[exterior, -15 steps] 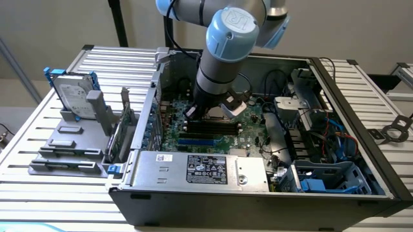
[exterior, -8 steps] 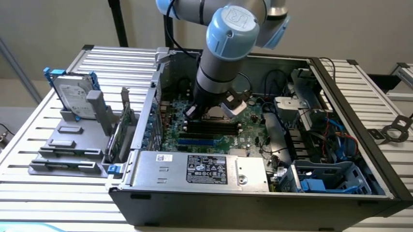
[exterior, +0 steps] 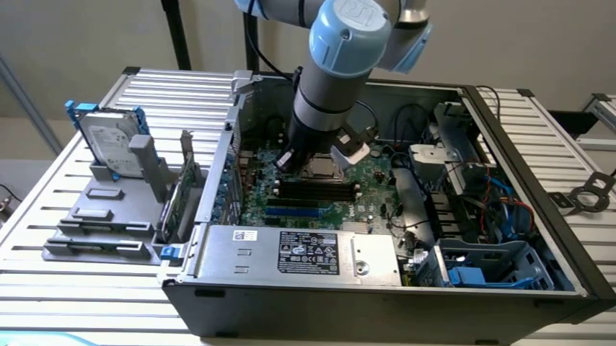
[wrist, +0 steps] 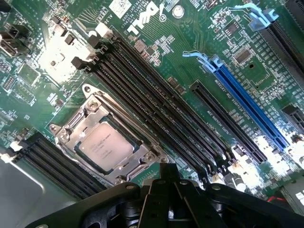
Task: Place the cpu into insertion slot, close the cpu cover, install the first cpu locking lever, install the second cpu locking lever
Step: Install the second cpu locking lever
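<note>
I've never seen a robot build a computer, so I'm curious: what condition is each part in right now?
cpu: seated flat in its socket, metal top facing up.
cpu cover: closed down around the chip.
pincer: shut, holding nothing, just above the motherboard beside the socket.
computer case: lying on its side, open.
hard drive: standing upright in a grey holder outside the case.

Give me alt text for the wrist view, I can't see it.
A cpu sits in its metal-framed socket on a green motherboard, next to rows of black memory slots and a long blue expansion slot. The shut black pincer is near the socket.
</note>
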{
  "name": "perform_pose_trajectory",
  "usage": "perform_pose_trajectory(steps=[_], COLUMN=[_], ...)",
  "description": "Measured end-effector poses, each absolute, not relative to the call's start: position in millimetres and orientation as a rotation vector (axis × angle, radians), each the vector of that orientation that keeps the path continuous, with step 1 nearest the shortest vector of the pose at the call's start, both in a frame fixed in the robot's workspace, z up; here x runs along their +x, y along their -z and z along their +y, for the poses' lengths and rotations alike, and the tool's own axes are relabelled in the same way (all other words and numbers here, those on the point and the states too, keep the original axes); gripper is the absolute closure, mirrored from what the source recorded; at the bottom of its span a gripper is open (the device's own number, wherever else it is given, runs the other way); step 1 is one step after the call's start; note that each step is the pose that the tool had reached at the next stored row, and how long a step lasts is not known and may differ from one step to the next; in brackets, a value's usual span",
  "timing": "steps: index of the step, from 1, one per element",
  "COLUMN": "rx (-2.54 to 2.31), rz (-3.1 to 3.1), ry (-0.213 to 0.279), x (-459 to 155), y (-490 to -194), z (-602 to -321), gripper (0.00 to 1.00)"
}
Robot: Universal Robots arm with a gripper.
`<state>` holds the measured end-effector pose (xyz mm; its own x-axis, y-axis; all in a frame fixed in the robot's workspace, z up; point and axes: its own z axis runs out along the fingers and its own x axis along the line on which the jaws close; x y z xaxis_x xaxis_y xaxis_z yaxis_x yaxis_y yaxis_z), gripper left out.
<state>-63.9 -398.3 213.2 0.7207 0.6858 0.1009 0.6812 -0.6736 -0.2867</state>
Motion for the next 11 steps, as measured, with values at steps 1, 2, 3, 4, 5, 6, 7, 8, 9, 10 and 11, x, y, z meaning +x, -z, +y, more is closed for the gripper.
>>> perform_pose_trajectory(steps=[1, 2, 3, 4, 5, 6, 7, 8, 9, 10, 11], rx=[-2.623, -2.623, -2.624, -2.624, -2.625, -2.625, -2.625, -2.625, -2.625, -2.625, -2.625], rz=[-1.071, -1.072, -1.072, -1.072, -1.073, -1.073, -1.073, -1.073, -1.073, -1.074, -1.074], ry=[-0.022, -0.022, -0.022, -0.023, -0.023, -0.024, -0.024, -0.024, -0.023, -0.024, -0.024], x=[-64, -64, -64, -64, -65, -65, -66, -67, -69, -69, -69], y=[-218, -222, -227, -231, -235, -238, -241, -242, -242, -242, -242], z=[-398, -398, -397, -397, -397, -397, -397, -396, -396, -396, -396], gripper=[0.89, 0.89, 0.89, 0.89, 0.89, 0.89, 0.89, 0.89, 0.89, 0.89, 0.89])
